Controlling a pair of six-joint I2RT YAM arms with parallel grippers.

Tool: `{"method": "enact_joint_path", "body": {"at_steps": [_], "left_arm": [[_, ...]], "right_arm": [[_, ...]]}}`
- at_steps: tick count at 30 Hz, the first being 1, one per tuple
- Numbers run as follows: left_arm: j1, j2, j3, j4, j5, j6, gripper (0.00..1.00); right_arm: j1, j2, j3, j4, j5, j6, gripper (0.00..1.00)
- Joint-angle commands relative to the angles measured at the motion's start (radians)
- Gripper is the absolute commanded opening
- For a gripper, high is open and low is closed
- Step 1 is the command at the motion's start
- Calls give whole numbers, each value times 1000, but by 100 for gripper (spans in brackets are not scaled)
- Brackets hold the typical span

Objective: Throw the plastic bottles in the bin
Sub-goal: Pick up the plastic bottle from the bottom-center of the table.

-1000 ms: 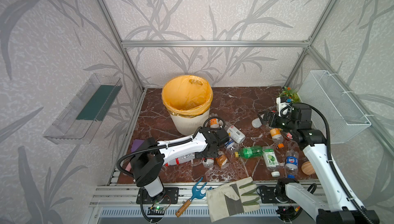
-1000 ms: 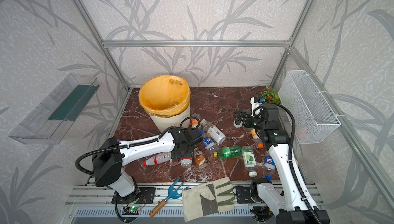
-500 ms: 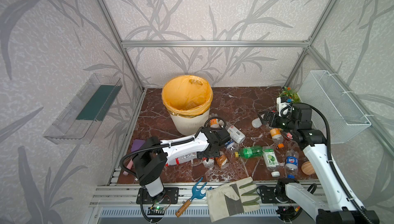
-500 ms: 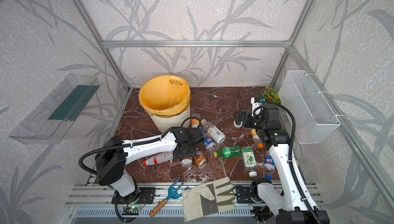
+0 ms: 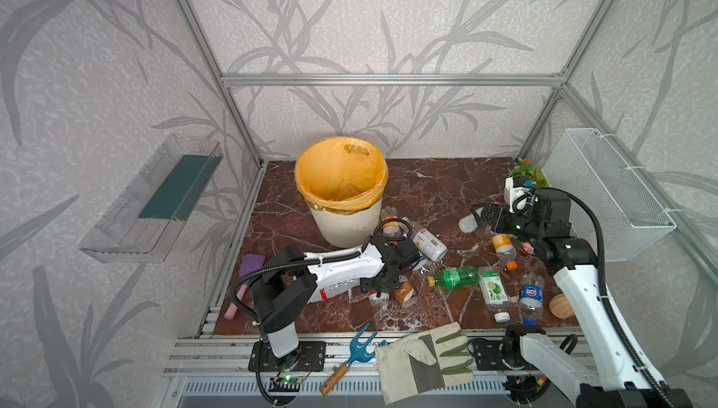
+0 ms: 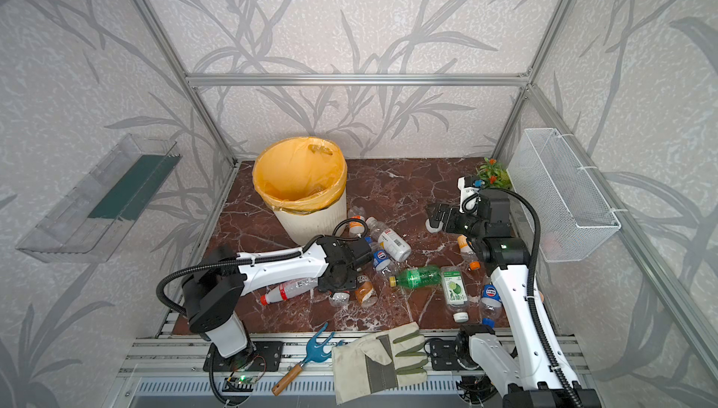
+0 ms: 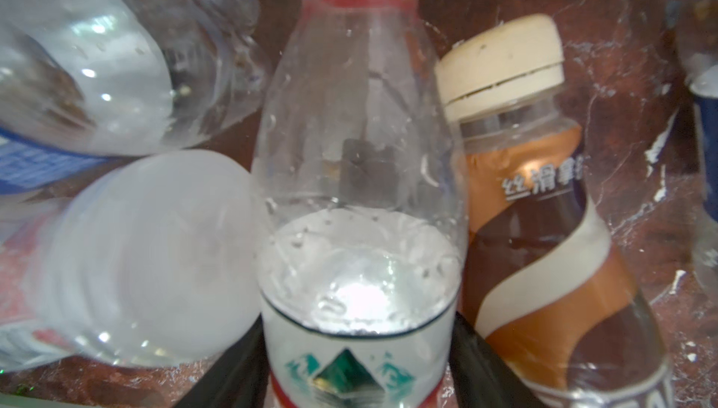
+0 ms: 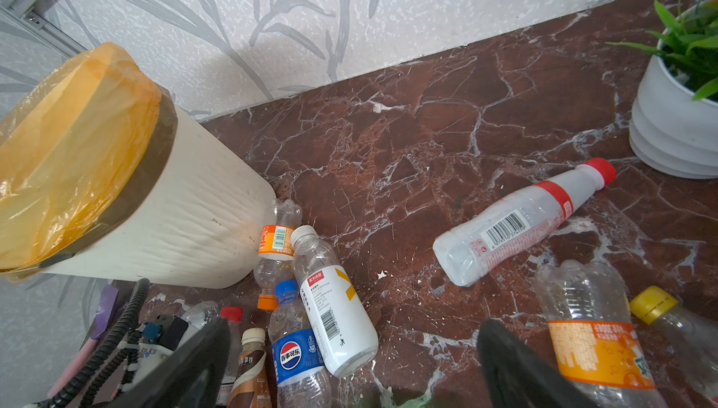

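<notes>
The bin (image 5: 345, 227) stands back left on the tabletop (image 5: 427, 192). Just in front, the left jaws straddle a clear red-capped bottle (image 7: 357, 134), a brown bottle (image 7: 544, 231) lying beside it. Further right, the right jaws hang wide open and empty near a white bottle (image 8: 520, 219)

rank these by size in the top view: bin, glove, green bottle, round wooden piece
1. bin
2. glove, close behind, and nearer the camera, so unsure
3. green bottle
4. round wooden piece

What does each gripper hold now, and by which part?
The left gripper holds nothing yet; its jaws are around the red-capped clear bottle's labelled body. The right gripper is open and holds nothing.
</notes>
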Motion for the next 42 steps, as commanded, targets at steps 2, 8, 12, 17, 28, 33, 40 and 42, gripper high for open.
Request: {"method": "enact_joint_path", "body": {"at_steps": [2, 8, 12, 17, 28, 33, 40, 42], "left_arm": [[13, 39, -14, 2, -8, 19, 75], [16, 54, -15, 21, -14, 43, 74], [9, 14, -10, 7, -46, 43, 61], [-27, -59, 55, -79, -133, 54, 45], [-95, -275, 201, -237, -246, 80, 40], [-153, -380, 324, -269, -340, 171, 40], [-215, -428, 525, -239, -473, 413, 40], [-216, -428, 576, -210, -485, 500, 40]], "right_arm": [[-4, -20, -5, -20, -1, -14, 99], [-4, -29, -3, -31, 4, -15, 99], [-4, -32, -3, -37, 10, -18, 99], [-4, -34, -4, -39, 13, -16, 99], [-4, -26, -1, -49, -14, -24, 99], [-4, -18, 10, -57, -17, -29, 99], [-3, -18, 22, -68, -7, -25, 99], [-2, -20, 24, -72, -3, -26, 99]]}}
